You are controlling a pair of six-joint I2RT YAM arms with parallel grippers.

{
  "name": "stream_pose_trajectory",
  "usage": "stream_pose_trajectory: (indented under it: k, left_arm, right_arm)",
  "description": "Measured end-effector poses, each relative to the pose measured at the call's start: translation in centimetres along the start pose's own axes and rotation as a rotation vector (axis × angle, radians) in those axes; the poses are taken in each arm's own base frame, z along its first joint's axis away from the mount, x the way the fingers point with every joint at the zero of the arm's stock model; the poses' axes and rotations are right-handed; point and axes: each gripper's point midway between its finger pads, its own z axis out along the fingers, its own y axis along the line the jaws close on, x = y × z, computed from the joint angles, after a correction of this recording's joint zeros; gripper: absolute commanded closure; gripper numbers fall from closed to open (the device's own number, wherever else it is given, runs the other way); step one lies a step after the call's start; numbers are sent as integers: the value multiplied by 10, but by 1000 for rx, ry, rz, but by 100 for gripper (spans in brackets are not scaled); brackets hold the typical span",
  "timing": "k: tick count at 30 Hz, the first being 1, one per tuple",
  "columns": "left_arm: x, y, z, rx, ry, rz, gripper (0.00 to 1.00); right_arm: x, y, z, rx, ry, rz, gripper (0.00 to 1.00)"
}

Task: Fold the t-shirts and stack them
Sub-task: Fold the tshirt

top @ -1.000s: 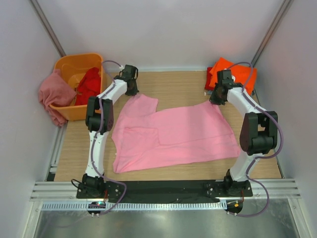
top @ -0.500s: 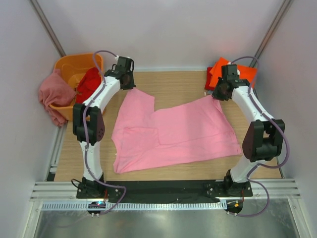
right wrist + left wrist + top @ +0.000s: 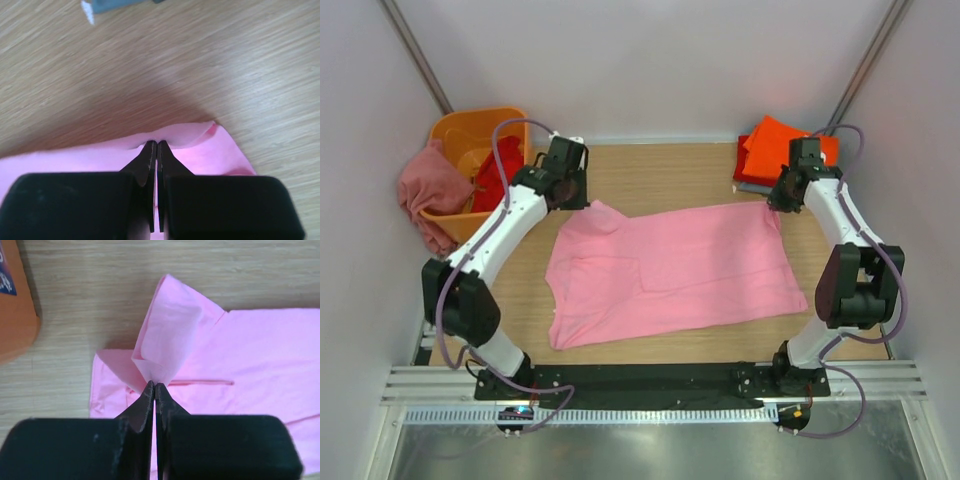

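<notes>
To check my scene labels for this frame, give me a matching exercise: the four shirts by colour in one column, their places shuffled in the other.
Shirts:
1. pink t-shirt
2. orange t-shirt
3. red t-shirt
4. dusty rose t-shirt

Places:
A. in the orange tub
B. far right corner
C. draped over the tub's left rim
D. spread out in the middle

Pairs: 1-D, 2-B, 3-A, 4-C

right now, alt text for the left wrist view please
The left gripper, jaws shut, pinches a raised peak of the light pink t-shirt, which lies spread on the wooden table. An orange tub sits at the left edge.
</notes>
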Motion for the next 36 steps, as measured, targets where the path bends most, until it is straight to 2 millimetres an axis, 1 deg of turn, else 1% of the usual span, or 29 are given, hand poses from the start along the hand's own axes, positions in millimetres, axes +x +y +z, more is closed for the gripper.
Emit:
stream_pose_trajectory:
  k: [3,5,9,16,23,27,30,33,36]
  left_arm:
    - [14,-3,-24,19,-13,24,100]
    - [23,-1,-38,22,-14,34,100]
    - [41,6,-60,25,-14,49,100]
    - [80,17,-87,30,28,68,100]
    - [112,25,-108,51,53,52,100]
    - [127,30,-115,59,67,39,100]
    - [140,34,-116,59,87,29,100]
    - [147,36,-118,54,106,28,100]
    - [149,36,-119,57,112,26,100]
  right_arm:
    - [-1,-15,3,21,6,28,99]
    - [-3,-20,3,29,5,40,99]
    - [-2,-21,4,29,7,42,99]
    - [9,-25,8,40,36,39,99]
    - [26,-36,15,76,72,38,99]
    - [33,-45,18,103,87,44,99]
    - [39,-54,20,126,100,51,99]
    - [53,-64,20,152,122,55,99]
    - [63,-71,15,164,131,57,99]
